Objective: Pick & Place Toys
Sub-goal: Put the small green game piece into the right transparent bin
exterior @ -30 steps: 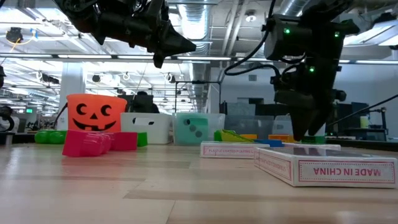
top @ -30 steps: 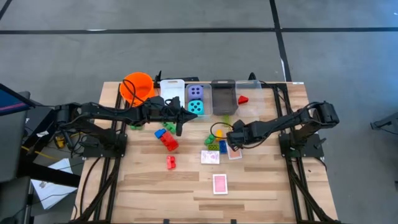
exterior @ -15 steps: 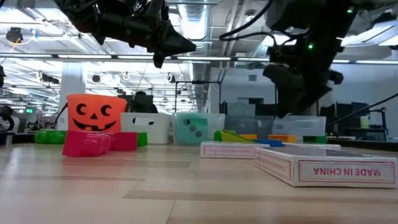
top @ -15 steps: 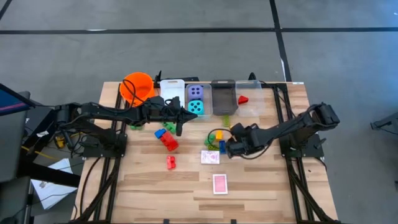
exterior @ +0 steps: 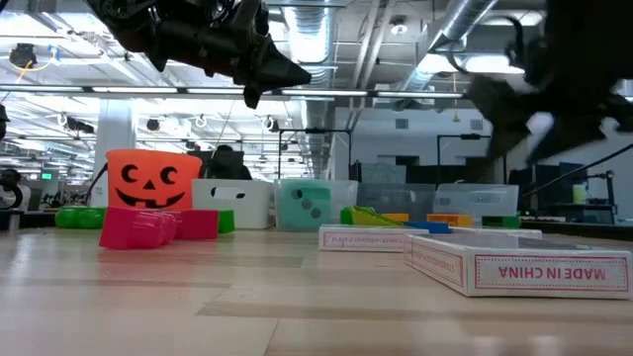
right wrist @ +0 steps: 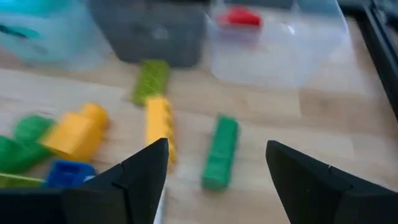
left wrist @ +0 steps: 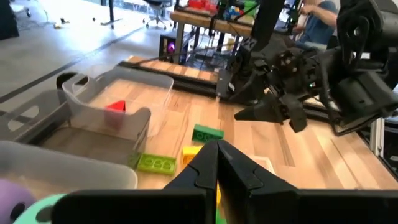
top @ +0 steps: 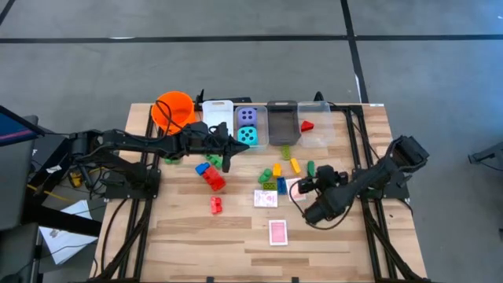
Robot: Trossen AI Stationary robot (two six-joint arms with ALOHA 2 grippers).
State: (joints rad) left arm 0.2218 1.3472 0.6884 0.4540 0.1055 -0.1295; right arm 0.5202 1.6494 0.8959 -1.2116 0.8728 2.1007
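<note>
**Table inspection: toys scattered, right gripper empty and open**

A wooden table [top: 196, 236] is seen from above, with both arms extended over it. Along the far edge an orange bucket [top: 174, 108], a white bin [top: 218, 111], a clear bin [top: 248, 126] holding a purple die [top: 247, 115] and a teal die [top: 248, 134], a grey bin [top: 281, 119] and a further clear bin [top: 316, 123] containing one red brick [top: 306, 125] are lined up.

The left gripper [top: 228, 146] is held above the table just in front of the dice bin, its jaws fully closed on nothing. The right gripper [top: 302, 187] is positioned right of centre, near the loose bricks; its jaws are parted to a moderate width and nothing is held between them.

Three pink-backed card packs are noted: one [top: 277, 232] near the front edge, one [top: 266, 198] at the centre, and one [top: 296, 185] partly hidden beside the right gripper.

Loose bricks are recorded at mid-table: a red pair [top: 213, 178], a small red brick [top: 215, 205], a green brick [top: 310, 168], a yellow brick [top: 295, 165], and a lime brick [top: 285, 151] just before the grey bin.
</note>
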